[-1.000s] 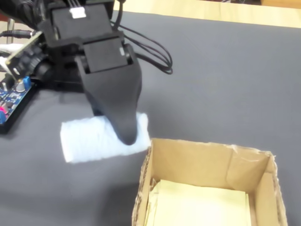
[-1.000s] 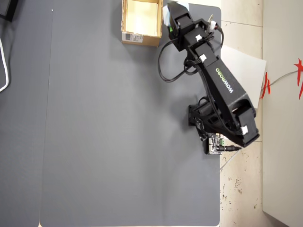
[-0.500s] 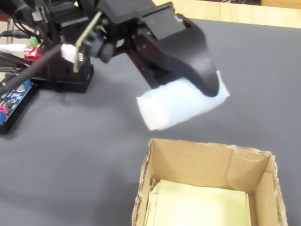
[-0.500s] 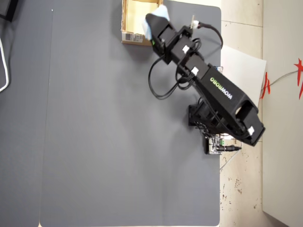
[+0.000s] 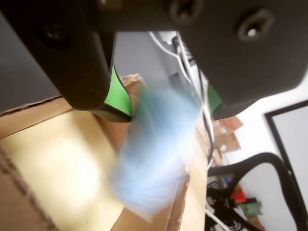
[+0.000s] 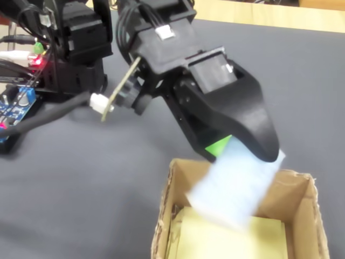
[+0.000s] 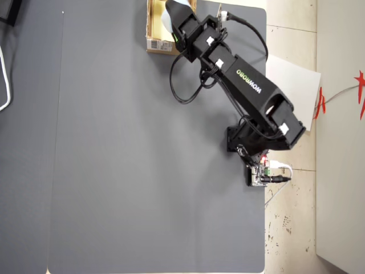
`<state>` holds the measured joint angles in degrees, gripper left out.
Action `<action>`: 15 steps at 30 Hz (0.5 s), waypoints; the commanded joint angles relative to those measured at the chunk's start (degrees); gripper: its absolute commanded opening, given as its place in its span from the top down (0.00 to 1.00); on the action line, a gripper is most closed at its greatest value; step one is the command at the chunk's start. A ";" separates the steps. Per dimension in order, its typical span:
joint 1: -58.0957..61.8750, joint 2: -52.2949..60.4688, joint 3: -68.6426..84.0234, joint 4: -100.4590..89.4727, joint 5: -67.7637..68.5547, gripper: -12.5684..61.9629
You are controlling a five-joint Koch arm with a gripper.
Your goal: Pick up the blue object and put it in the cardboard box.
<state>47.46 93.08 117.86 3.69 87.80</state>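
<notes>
The blue object [image 6: 233,186], blurred in the wrist view, is seen just below the tips of the gripper [image 6: 240,148] and over the open cardboard box [image 6: 161,226], and the jaws are spread apart, with nothing clearly clamped between them.

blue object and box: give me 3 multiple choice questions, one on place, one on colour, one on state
1. Where is the blue object?
A. flat on the grey mat
B. over the open box, under the tool
C. beside the circuit board

2. What colour are the tool's inner pads?
A. red
B. yellow
C. green

3. What state is the box in?
A. open-topped
B. taped shut
C. upside down

Answers: 1 B, the fixed view shows it blurred above the box mouth. 2 C, green shows in the wrist view. 3 A, its pale inside is visible.
</notes>
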 commanded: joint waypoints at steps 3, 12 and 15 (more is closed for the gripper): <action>-0.09 2.11 -5.45 -0.79 2.64 0.40; -8.96 10.28 -0.26 -1.93 5.98 0.40; -13.54 14.15 3.87 -2.02 6.50 0.40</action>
<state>33.49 105.64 126.04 3.78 91.05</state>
